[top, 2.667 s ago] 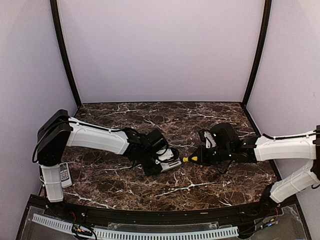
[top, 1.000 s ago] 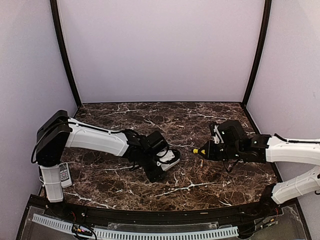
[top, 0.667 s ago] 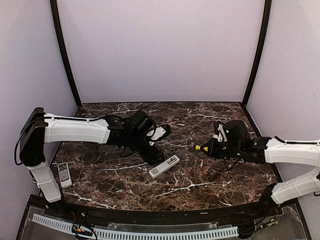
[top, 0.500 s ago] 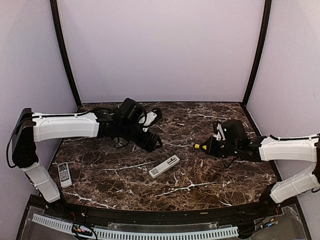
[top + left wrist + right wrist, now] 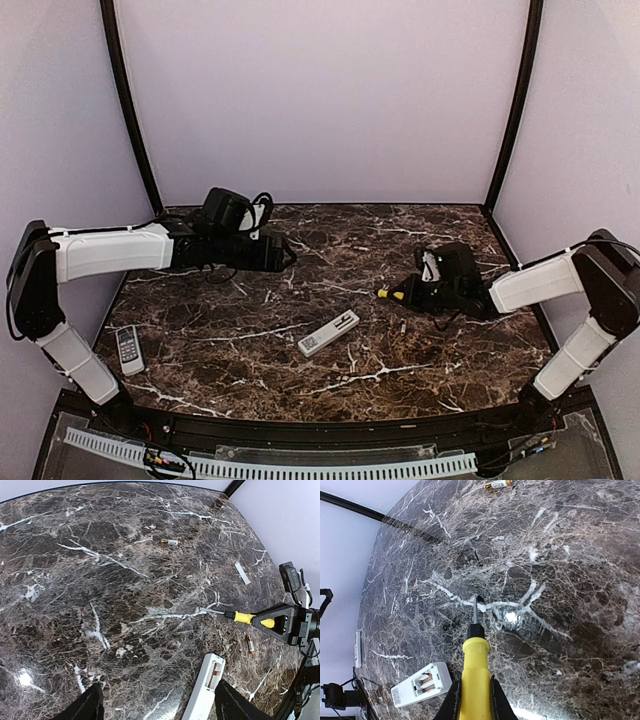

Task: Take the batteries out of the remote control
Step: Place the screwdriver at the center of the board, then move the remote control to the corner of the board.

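Near the bench's left edge, close to the near edge, a small grey remote is seen lying flat. The left arm is stretched along the far left part of the bench. The left gripper is held wide open, and nothing is caught between its fingers.

Around the middle of the bench, toward the near edge, the white remote control is laid face down and at a slant. Its battery compartment is uncovered. Something coppery is seen inside, but it cannot be told whether that is a cell or the contacts.

One battery is found alone toward the far edge, well apart from the remote control. A second battery is laid on the bare bench to the right of the remote control, near it but not touching. A thin white strip is seen further toward the right edge.

The yellow-handled screwdriver is clamped by its handle in the nearly closed right gripper. Its shaft is pointed leftward and down at bare marble beyond the remote control. Whether the tip is touching the bench cannot be told.
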Tool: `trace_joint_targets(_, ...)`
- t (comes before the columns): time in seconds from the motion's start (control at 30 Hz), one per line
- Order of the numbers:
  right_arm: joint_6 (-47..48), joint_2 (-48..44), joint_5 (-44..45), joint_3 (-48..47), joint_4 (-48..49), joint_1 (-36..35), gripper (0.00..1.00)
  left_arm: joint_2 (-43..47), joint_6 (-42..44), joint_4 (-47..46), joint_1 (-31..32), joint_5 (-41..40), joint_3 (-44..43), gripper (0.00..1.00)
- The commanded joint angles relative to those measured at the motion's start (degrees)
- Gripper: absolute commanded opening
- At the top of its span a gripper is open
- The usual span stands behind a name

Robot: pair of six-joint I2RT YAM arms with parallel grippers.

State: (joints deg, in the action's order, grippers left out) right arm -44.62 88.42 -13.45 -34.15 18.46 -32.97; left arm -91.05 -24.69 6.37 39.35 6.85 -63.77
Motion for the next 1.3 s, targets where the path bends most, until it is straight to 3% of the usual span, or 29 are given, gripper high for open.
trace_joint_targets(0.0, 1.3, 4.0, -4.3, -0.9, 4.7, 0.8, 0.06, 3.6, -0.9, 0.7, -1.7, 0.6, 1.7, 0.76)
trace_joint_targets(0.03, 1.3, 4.6, -4.5, -0.8, 5.1, 1.0, 0.09, 4.2, -0.9, 0.8, -1.8, 0.4, 2.1, 0.76)
trace_joint_targets(0.1, 1.5, 5.6, -4.8, -0.9, 5.4, 1.3, 0.23, 5.2, -0.9, 1.1, -2.3, -0.1, 3.7, 0.76)
trace_joint_targets(0.47, 3.9, 6.2, -3.2, -3.0, 1.9, 1.9, 0.53, 6.3, -2.6, 0.1, -3.4, -1.0, 6.6, 0.76)
trace_joint_targets(0.8, 8.8, -3.6, 2.7, -3.5, -5.6, 1.9, 0.67, 9.6, -4.7, 3.1, -5.4, -6.1, 9.0, 0.78)
trace_joint_targets(1.03, 15.0, -11.7, 9.3, -5.4, -9.4, 1.9, 0.76, 19.9, -13.8, 11.8, -15.0, -13.3, 17.9, 0.89)
trace_joint_targets(1.27, 19.0, -12.7, 9.3, -7.7, -8.8, 1.9, 0.8, 27.5, -19.0, 25.2, -25.8, -21.0, 24.1, 0.99)
